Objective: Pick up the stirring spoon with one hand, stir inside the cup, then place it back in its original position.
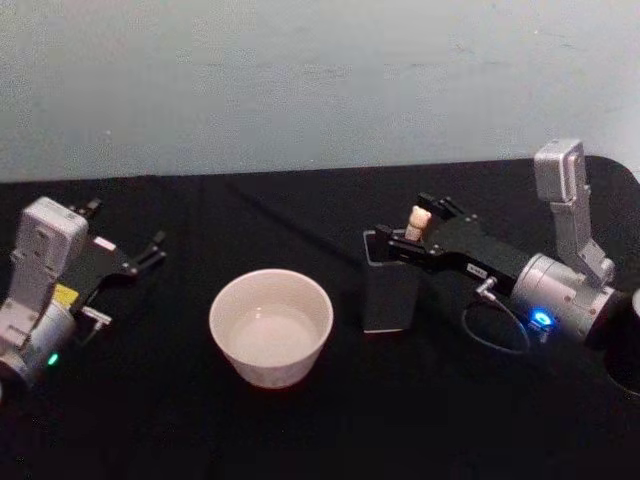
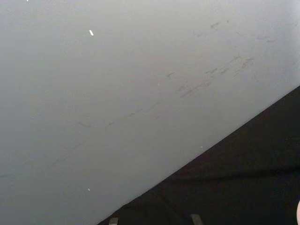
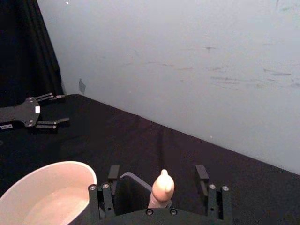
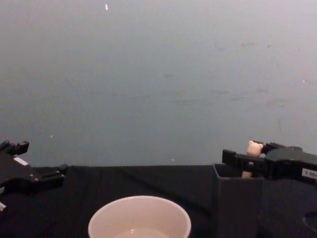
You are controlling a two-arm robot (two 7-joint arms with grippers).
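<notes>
The stirring spoon [image 1: 418,221] stands upright in the dark grey square holder [image 1: 390,293], its bear-head handle [image 4: 254,148] sticking out above the rim. My right gripper [image 1: 406,230] is open around that handle, one finger on each side with gaps between, as the right wrist view shows around the spoon [image 3: 162,186]. The cream cup [image 1: 270,326] sits left of the holder, apart from it; the cup [image 3: 47,193] holds some clear liquid. My left gripper [image 1: 135,255] rests open at the table's far left.
A black cloth covers the table [image 1: 320,430], with a pale wall [image 4: 158,79] close behind. A dark round object [image 1: 628,355] sits at the right edge beside the right arm. A cable [image 1: 497,330] loops under the right wrist.
</notes>
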